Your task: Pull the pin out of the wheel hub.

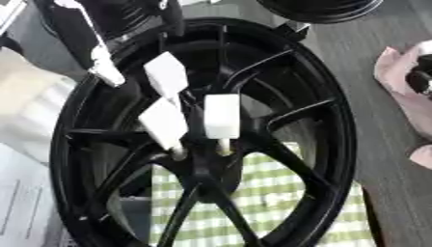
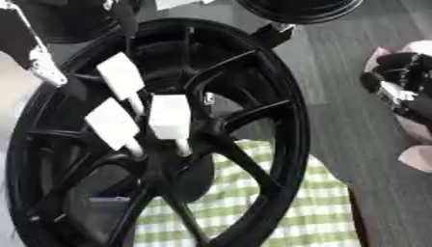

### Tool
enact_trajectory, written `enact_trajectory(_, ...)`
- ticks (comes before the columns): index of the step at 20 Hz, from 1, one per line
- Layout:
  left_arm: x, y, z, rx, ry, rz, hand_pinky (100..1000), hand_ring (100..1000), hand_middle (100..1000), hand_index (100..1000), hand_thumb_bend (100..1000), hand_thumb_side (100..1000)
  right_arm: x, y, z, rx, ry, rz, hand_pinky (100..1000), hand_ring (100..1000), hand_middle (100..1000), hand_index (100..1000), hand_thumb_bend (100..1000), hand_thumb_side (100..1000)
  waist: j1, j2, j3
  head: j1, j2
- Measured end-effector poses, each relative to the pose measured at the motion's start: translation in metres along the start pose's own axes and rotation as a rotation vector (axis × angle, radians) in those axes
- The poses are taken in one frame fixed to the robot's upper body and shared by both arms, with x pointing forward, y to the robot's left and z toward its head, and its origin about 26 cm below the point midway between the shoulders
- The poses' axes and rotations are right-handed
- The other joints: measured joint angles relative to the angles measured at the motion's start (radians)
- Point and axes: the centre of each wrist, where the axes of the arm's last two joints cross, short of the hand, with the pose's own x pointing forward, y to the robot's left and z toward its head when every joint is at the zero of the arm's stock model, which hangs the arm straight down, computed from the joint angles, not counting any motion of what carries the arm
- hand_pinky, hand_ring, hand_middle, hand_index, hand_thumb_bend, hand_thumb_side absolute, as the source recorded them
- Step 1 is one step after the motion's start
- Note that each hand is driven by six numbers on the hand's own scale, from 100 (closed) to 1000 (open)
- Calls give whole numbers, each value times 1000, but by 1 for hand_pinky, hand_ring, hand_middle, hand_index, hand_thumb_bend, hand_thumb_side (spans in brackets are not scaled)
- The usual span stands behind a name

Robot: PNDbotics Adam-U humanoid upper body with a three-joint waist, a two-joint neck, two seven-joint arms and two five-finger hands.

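Observation:
A black spoked wheel lies before me, its hub in the lower middle. Three pins with white block heads stand in the hub on thin pale stems: an upper left one, a lower left one and a right one. My left hand, black with a white strip, comes in from the upper left and ends at the rim, just left of the upper left pin and apart from it. My right hand rests at the right edge on something pink, fingers relaxed, far from the wheel.
A green checked cloth lies under the wheel's lower half. A second black wheel shows at the top edge. Pink material lies on the grey surface at the right. Pale sheets lie at the lower left.

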Motion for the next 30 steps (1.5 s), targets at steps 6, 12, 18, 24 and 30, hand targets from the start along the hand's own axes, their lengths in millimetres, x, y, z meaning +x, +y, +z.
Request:
enact_trajectory(6,1,0,-3,-10,-11,1,843,813,745,788,594,224,1,1,-1,8,-5,-1,934,678,623,708,487,334,4,9,-8,8,0)
enact_trajectory(12,-2,-7,-10,-35,-14,14,829,795,712,761,555,169,1,2,-1,11,-5,-4,935,679,624,709,484,334,5,19,-11,13,0)
enact_trajectory(18,-3,-13,-15,-56,-23,32,806,759,624,697,492,140,1,3,-3,11,-11,-9,936,678,624,709,483,334,5,29,-12,20,0)
enact_trajectory(24,-3,-14,-16,-62,-31,46,806,752,615,688,470,108,1,3,-3,10,-11,-9,936,678,624,709,483,335,5,30,-11,21,0)
enact_trajectory(30,-3,-15,-16,-66,-22,43,801,747,600,675,453,107,1,3,-2,10,-11,-9,937,678,624,709,482,335,5,31,-11,21,0)
